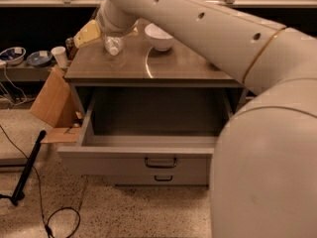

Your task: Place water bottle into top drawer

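Water bottle (113,45): small, clear, ribbed plastic. It is positioned over the rear left of the tabletop (188,66), behind and above the left half of the top drawer (109,158). It rests on the surface. White cap at the near end. The tool (112,33) sits at the bottle's upper end. Top drawer: grey, wide, deep, standing open, interior shadowed. Dark bar handle (160,162) at front centre.
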`<state>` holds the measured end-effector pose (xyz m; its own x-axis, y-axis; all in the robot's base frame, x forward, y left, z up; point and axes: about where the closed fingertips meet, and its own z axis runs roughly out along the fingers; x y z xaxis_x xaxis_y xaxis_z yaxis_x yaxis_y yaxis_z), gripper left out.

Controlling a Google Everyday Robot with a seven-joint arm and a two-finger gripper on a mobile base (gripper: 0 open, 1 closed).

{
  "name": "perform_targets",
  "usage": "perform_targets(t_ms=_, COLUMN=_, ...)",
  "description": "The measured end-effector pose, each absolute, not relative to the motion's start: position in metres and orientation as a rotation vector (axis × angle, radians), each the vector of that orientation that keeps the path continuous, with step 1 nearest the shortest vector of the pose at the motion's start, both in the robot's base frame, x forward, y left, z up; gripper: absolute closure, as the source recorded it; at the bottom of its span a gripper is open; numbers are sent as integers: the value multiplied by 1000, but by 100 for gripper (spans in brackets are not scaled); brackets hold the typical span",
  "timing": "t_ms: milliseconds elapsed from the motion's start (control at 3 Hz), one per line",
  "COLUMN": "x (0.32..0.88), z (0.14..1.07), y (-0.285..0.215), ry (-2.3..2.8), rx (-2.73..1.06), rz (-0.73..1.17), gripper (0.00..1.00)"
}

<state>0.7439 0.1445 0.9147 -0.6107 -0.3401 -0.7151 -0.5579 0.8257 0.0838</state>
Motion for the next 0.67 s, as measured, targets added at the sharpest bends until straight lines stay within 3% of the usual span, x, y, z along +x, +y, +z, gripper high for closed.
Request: perform_targets(t_ms=667, x=755, z=874, y=172, ry=2338, rx=-599, rz=368, gripper=0)
